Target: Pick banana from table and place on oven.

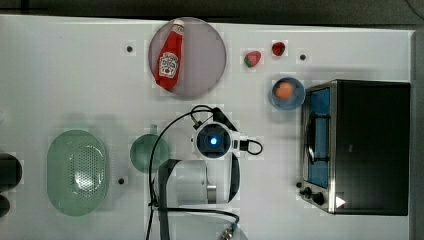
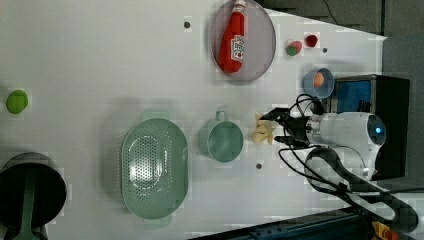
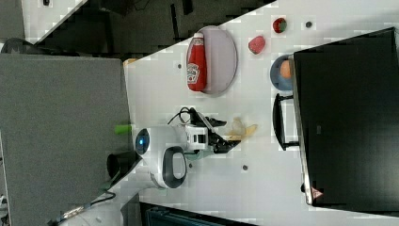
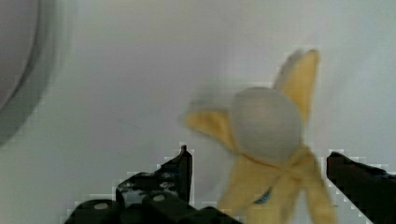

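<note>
table (image 1: 75,75): bears everything.
oven (image 1: 372,145): well away from the banana, at the top view's right.
gripper (image 4: 259,186): fingers wide, straddling the banana.
banana (image 4: 268,140): on the table, between the fingers, peeled tip pointing past them.

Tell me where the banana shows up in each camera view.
Top view: hidden beneath the arm's wrist.
Left view: banana right of the green cup.
Right view: banana between pincer and oven handle.
Wrist view: close up, between the open pincer's fingers.
Shared landmark: the ketchup bottle.
</note>
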